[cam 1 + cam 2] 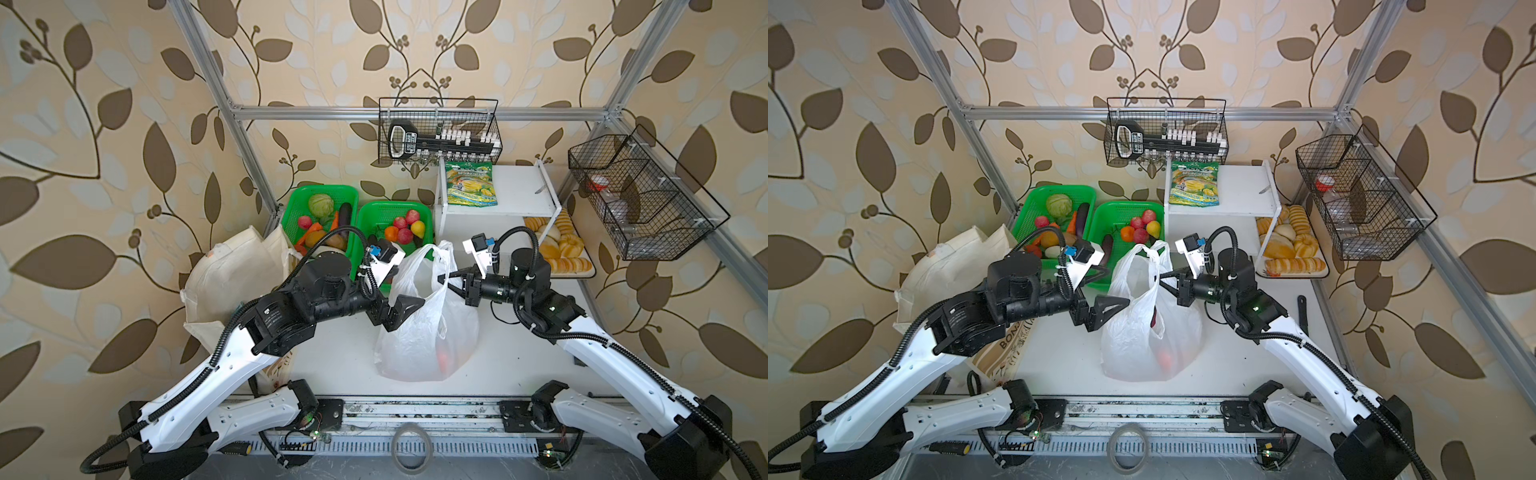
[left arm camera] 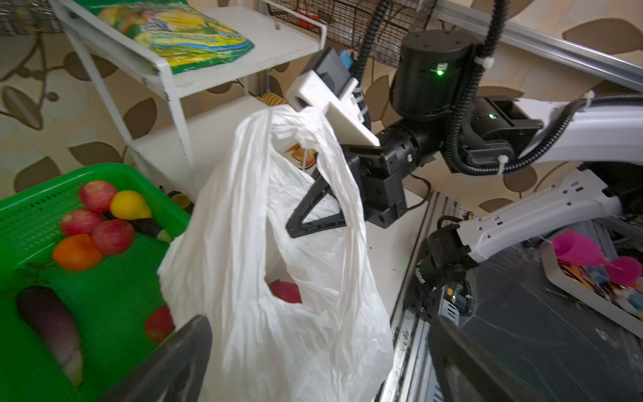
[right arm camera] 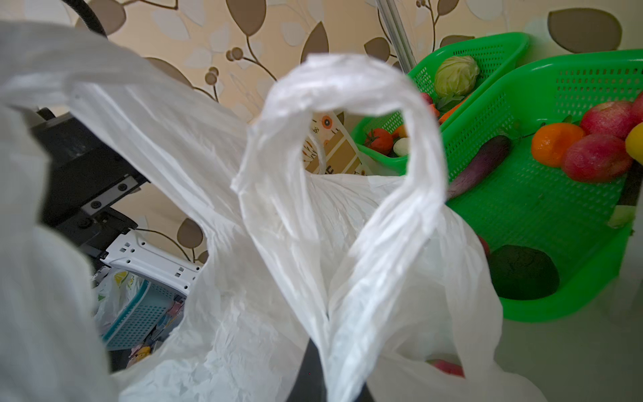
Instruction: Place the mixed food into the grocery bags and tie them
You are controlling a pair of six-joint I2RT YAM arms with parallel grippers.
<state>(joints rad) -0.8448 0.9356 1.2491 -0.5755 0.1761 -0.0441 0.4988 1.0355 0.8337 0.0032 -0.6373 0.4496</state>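
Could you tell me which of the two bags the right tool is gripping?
The white plastic bag, by a handle; the cream tote sits apart.

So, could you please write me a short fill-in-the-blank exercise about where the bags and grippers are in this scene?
The right gripper is shut on one ____ of the plastic bag.
The left gripper, beside that bag, has its fingers ____.
The cloth tote stands on the ____ arm's side.
Missing words: handle; open; left.
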